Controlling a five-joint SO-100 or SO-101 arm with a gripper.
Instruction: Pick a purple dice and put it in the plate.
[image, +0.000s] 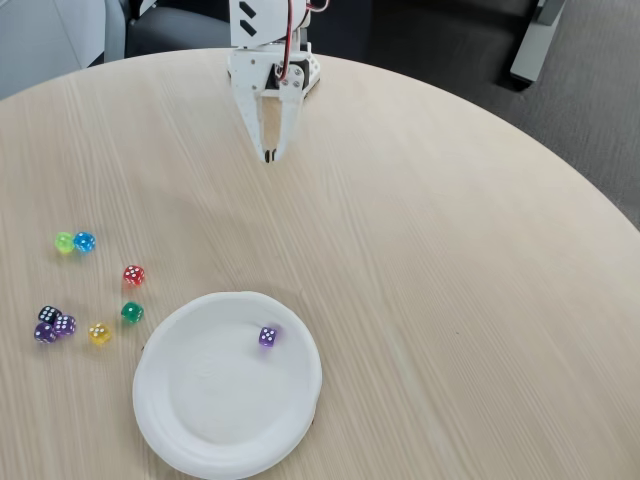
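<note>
Purple dice (268, 337): I see it inside the plate (190, 420), near the right rim, slightly skewed; a cube, no long axis.
Claw (268, 156): pointing down over the tabletop (450, 250), fingers narrow, holding nothing.

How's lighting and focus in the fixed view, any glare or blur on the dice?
Fixed view: soft, even light with faint shadows; the plate is bright, its surface detail nearly washed out; the purple dice in it shows readable pips; the gripper looks sharp; the table shows no glare.

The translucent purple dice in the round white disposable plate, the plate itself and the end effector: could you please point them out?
translucent purple dice (268, 337), fixed view, its pipped top face.
round white disposable plate (165, 440), fixed view, its raised rim.
end effector (269, 155), fixed view, between its fingertips.
</note>
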